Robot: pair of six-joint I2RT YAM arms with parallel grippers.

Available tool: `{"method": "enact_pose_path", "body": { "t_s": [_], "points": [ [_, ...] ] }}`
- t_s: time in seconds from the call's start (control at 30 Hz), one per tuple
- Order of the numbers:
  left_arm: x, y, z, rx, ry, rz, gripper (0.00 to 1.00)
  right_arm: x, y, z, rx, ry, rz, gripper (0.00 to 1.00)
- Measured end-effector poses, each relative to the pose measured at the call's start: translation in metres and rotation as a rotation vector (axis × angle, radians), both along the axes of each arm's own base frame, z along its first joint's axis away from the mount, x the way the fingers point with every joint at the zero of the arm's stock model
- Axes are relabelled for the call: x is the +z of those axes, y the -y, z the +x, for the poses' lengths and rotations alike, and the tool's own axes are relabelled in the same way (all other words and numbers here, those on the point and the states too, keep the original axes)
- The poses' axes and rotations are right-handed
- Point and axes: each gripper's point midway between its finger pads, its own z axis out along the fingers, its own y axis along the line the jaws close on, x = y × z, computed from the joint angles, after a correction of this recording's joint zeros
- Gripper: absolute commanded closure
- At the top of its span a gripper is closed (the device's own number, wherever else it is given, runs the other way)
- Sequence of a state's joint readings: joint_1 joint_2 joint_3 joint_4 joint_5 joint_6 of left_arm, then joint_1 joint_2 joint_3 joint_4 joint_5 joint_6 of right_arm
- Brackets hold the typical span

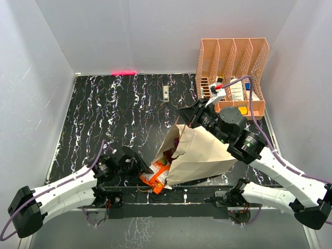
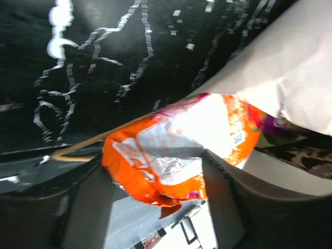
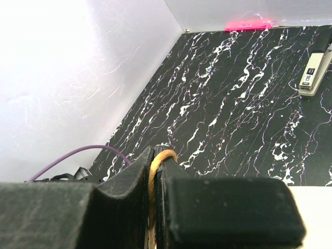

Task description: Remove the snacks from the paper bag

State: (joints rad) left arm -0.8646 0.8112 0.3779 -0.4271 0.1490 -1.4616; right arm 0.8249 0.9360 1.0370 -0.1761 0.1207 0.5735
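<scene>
- Near edge: the left gripper (image 1: 141, 168) is seen low over the table (image 1: 114, 114), just left of the bag mouth. An orange packet (image 2: 176, 150) is framed between its fingers (image 2: 223, 202), which are spread to either side. Whether the pads are pressing on the foil cannot be told.
- The orange packet is lying half out of the paper bag (image 1: 205, 153), its near end on the table by the front edge and its far end under the bag's lip.
- More snacks (image 1: 166, 158) are glimpsed in the mouth behind it, in green and purple. How many cannot be counted.
- The bag is tipped, its mouth turned down-left and its far top corner lifted.
- The right gripper (image 1: 188, 115) is clenched on a brown cord handle (image 3: 155, 171), which is pinched between the pads.
- Open marbled surface is seen left of the bag and back to the rear wall. A stapler (image 1: 165, 93) is lying well apart from the bag, and a pink strip (image 1: 123, 72) is at the rear edge.
- At the far right corner, a peach organiser (image 1: 233, 57) is standing against the wall, with small bottles and tubes (image 1: 236, 91) in its front tray. The right arm passes just beside it.
</scene>
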Motion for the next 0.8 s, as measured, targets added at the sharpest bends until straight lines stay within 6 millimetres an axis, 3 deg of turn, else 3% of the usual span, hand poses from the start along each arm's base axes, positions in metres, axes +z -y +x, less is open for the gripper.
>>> {"method": "enact_pose_path", "body": {
  "t_s": [0.23,0.37,0.5,0.6,0.67,0.8],
  "points": [
    [0.002,0.010,0.009,0.070,0.050,-0.089,0.85,0.001,0.002,-0.002,0.000,0.006,0.006,0.92],
    [0.011,0.011,0.013,0.079,0.090,-0.107,0.98,0.004,0.006,-0.005,-0.001,0.023,0.005,0.92],
    [0.031,0.012,0.021,0.050,0.168,-0.107,1.00,0.000,0.016,-0.004,-0.030,0.041,-0.048,0.92],
    [0.066,0.019,0.032,-0.005,0.275,-0.115,1.00,-0.009,0.029,-0.004,-0.069,0.039,-0.119,0.92],
    [0.101,0.024,0.043,-0.052,0.374,-0.106,1.00,-0.011,0.041,-0.004,-0.107,0.037,-0.163,0.92],
    [0.163,0.031,0.064,-0.135,0.552,-0.063,1.00,-0.003,0.073,-0.004,-0.215,0.052,-0.226,0.92]
  ]
}}
